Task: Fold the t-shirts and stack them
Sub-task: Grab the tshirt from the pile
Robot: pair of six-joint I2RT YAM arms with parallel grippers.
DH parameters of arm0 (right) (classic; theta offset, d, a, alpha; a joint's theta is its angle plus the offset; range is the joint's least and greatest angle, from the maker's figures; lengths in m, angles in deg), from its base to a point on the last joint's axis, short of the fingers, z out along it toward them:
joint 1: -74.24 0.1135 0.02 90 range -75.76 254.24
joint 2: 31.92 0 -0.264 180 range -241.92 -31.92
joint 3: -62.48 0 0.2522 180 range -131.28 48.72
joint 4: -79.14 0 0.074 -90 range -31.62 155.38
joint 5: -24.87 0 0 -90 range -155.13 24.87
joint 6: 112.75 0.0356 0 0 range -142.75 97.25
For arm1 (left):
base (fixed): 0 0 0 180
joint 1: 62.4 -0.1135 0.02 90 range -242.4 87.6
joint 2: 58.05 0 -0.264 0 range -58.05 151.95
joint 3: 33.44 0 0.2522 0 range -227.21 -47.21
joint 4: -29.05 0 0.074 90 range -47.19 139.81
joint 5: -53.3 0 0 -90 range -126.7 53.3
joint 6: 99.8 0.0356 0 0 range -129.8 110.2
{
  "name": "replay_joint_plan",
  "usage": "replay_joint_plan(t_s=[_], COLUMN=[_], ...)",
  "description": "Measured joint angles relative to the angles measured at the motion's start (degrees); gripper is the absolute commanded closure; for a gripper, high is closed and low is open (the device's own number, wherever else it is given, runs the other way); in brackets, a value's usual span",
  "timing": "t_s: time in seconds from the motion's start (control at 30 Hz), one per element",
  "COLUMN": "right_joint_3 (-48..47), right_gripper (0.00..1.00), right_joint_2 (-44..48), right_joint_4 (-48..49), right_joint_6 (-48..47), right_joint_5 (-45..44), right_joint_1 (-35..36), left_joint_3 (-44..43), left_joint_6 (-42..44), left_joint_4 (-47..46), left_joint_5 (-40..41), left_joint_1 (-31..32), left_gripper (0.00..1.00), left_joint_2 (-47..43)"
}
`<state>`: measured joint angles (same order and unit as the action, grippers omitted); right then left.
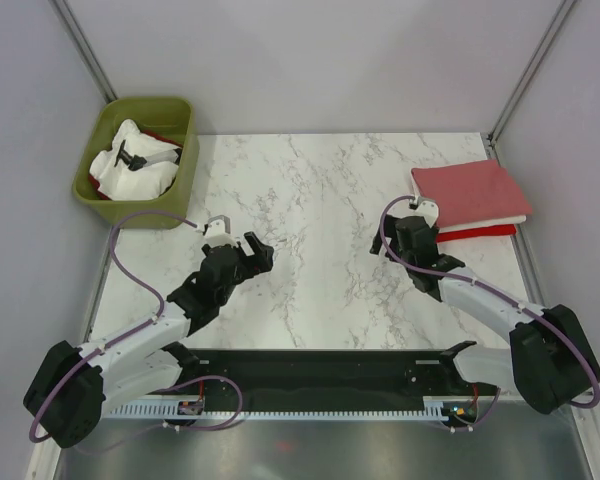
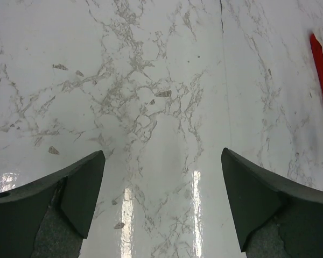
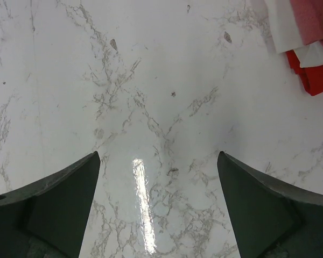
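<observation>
**Supervisor:** Report anything hidden or cut off.

**Operator:** In the tub [image 1: 180,125] at the far left corner of the bench [image 1: 320,190], I see a crumpled white t-shirt [image 1: 132,168] with black marks. A strip of red cloth [image 1: 160,138] shows behind it, and the rest is covered. I cannot tell how many garments lie there. Both wrist views cut off the folded stack [image 1: 470,195] at the picture edge.

**Supervisor:** State of each gripper?

**Operator:** Left gripper [image 2: 163,156]: fingers spread wide, nothing between them, bare bench beneath. Right gripper [image 3: 158,155]: the same, wide and holding nothing.

**Supervisor:** Where are the shirts relative to the grippers?

**Operator:** The stack lies at the right edge of the bench, with a pink t-shirt [image 1: 468,185] on top, a white layer [image 1: 495,221] under it and a red layer [image 1: 478,233] at the bottom. My right gripper is just beside its near left corner. From overhead I cannot tell whether it touches. The right wrist view shows the stack up and to the right, outside the fingers. My left gripper hovers left of centre, well apart from both stack and tub.
</observation>
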<state>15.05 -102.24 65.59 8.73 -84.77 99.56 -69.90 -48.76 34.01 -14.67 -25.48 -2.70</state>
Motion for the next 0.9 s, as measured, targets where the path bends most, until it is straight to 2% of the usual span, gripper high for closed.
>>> replay_joint_plan(t_s=[0.2, 0.33, 0.5, 0.6, 0.67, 0.9], right_joint_3=[0.00, -0.79, -1.53, -1.53, -1.53, -1.53], right_gripper=[0.02, 0.02, 0.02, 0.02, 0.02, 0.02], right_joint_2=[0.72, -1.49, -3.34, -3.34, -3.28, -2.73], right_joint_4=[0.13, -0.04, -0.42, -0.66, -0.70, -0.63], right_joint_6=[-0.15, -0.24, -0.31, -0.42, -0.44, -0.44], right_joint_5=[-0.63, -0.52, -0.09, 0.22, 0.35, 1.03], right_joint_1=[0.00, 0.00, 0.00, 0.00, 0.00, 0.00], left_joint_3=[-1.25, -4.68, -13.35, -22.10, -31.52, -60.02], left_joint_6=[-0.55, -3.26, -9.29, -11.02, -10.99, -6.29], left_joint_4=[3.65, 8.70, 13.64, 17.79, 22.99, 32.06], left_joint_5=[0.31, -1.49, -6.12, -7.76, -7.37, -0.61], left_joint_1=[-1.57, -7.08, -16.02, -22.14, -25.70, -28.76], left_gripper=[0.02, 0.01, 0.02, 0.02, 0.02, 0.02], left_joint_2=[-0.02, 0.11, 3.32, 8.90, 14.38, 28.63])
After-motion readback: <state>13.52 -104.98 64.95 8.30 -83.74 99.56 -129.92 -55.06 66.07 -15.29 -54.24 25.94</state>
